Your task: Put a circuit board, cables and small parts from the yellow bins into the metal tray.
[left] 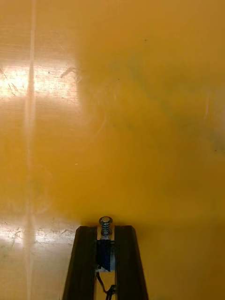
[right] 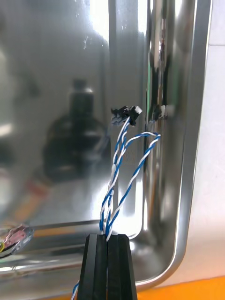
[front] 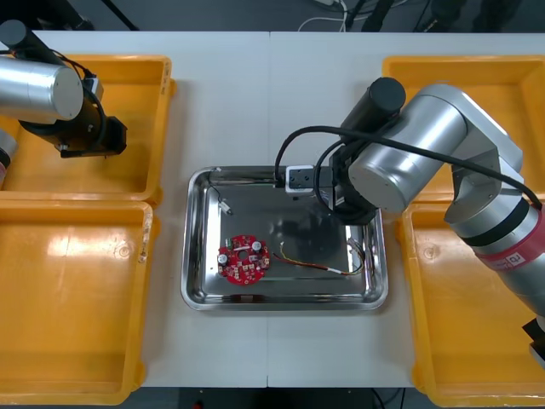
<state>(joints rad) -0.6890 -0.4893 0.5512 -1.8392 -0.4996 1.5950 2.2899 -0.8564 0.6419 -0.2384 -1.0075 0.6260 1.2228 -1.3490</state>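
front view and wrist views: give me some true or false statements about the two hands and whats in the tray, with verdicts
1. The left hand holds a small metal part over a yellow bin. True.
2. The red circuit board lies in a yellow bin. False: it lies in the metal tray.
3. The right hand is shut on the twisted blue and white cable, over a corner of the tray. True.
4. The red and yellow cable hangs from the left hand. False: it lies in the tray, beside the board.
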